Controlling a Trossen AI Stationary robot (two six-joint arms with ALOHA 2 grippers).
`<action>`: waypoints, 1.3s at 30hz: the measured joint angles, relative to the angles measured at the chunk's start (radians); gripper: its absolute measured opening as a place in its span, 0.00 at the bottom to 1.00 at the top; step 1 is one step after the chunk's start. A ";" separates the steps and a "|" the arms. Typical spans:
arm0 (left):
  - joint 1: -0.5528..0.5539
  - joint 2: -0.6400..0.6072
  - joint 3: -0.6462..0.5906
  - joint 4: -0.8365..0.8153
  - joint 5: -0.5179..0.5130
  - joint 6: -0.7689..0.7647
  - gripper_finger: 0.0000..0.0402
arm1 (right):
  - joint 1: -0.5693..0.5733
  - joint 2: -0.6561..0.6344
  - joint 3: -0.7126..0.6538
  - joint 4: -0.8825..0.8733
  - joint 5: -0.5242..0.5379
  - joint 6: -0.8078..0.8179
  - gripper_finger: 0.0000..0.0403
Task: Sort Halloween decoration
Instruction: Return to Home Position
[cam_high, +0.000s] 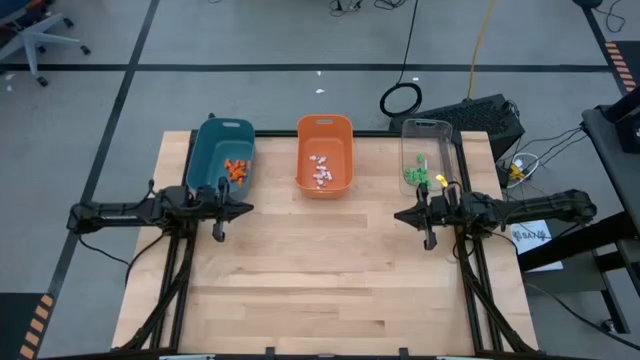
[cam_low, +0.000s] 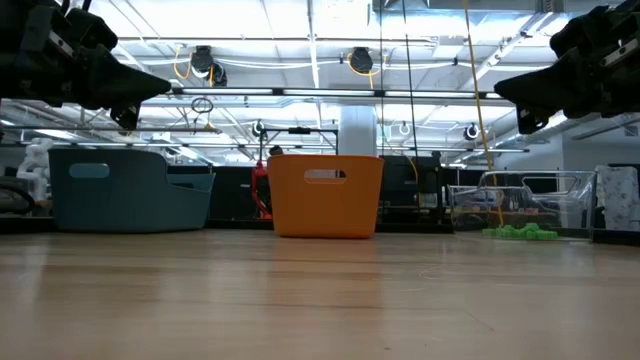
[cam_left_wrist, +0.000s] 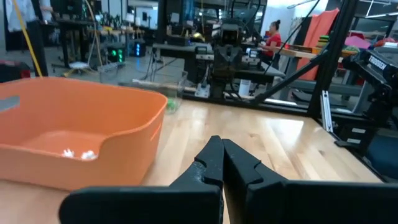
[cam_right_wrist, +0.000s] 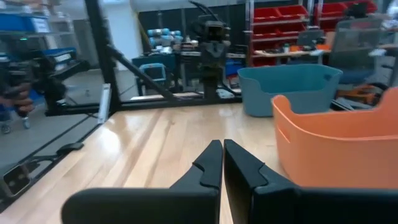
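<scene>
The tiny trinkets lie sorted in three bins at the table's far side. Orange ones (cam_high: 236, 169) sit in the teal bin (cam_high: 221, 133). White ones (cam_high: 321, 170) sit in the orange bin (cam_high: 324, 125), and they show again as white trinkets (cam_left_wrist: 81, 154) in the left wrist view. Green ones (cam_high: 416, 175) sit in the clear bin (cam_high: 426, 128). My left gripper (cam_high: 247, 208) hovers shut above the table near the teal bin, holding nothing. My right gripper (cam_high: 399, 214) hovers shut near the clear bin, holding nothing.
Bare wooden tabletop (cam_high: 320, 270) stretches between the arms and toward the near edge. The three bins stand in a row along the far edge. Cables and a black box (cam_high: 478, 115) lie on the floor beyond the table.
</scene>
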 joint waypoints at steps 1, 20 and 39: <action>-0.005 0.000 0.000 0.008 -0.005 0.009 0.00 | 0.000 -0.009 0.000 -0.010 -0.003 -0.003 0.00; -0.046 -0.003 0.000 0.030 -0.024 -0.009 0.00 | 0.000 -0.295 -0.002 -0.272 -0.008 -0.010 0.00; -0.109 -0.038 0.001 0.011 0.023 0.002 0.00 | 0.000 -0.296 -0.002 -0.280 -0.040 0.019 0.00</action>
